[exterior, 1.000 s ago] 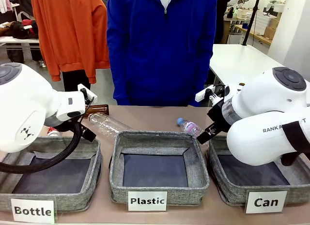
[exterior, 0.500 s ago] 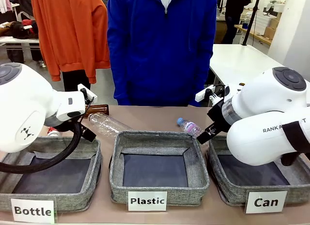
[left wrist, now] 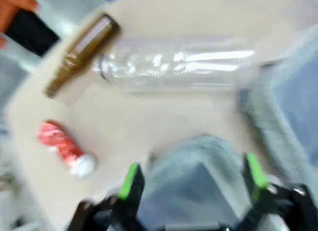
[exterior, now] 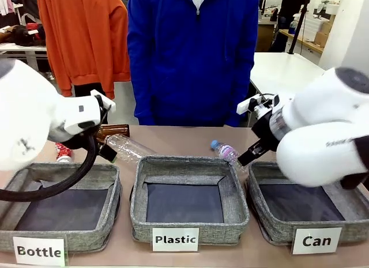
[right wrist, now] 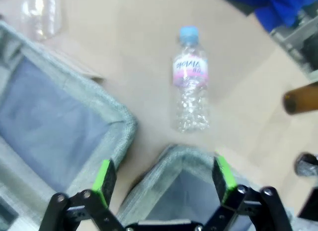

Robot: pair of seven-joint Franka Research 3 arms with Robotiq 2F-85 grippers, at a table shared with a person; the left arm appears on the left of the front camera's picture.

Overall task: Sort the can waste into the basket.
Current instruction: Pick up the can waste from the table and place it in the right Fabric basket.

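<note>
A crushed red can [exterior: 62, 153] lies on the table behind the back edge of the "Bottle" bin; it is also in the left wrist view [left wrist: 66, 149], to the left of my fingers. My left gripper [left wrist: 193, 184] hangs open and empty over that bin's corner. The grey woven basket labelled "Can" [exterior: 271, 230] stands at the front right. My right gripper [right wrist: 164, 181] is open and empty above that basket's far-left corner [right wrist: 171, 154]. A dark rounded thing [right wrist: 307, 165] at the right edge is too blurred to name.
A brown glass bottle [left wrist: 82, 54] and a long clear plastic bottle [left wrist: 184, 64] lie behind the bins. A small plastic bottle [right wrist: 190, 79] lies beyond my right gripper. The "Plastic" bin [exterior: 138, 213] and "Bottle" bin [exterior: 112, 207] stand in the row. A person in blue [exterior: 193, 55] stands at the far side.
Both arms have risen a little and swung slightly outward. The grippers stay open; the cans, bottles and bins have not moved.
</note>
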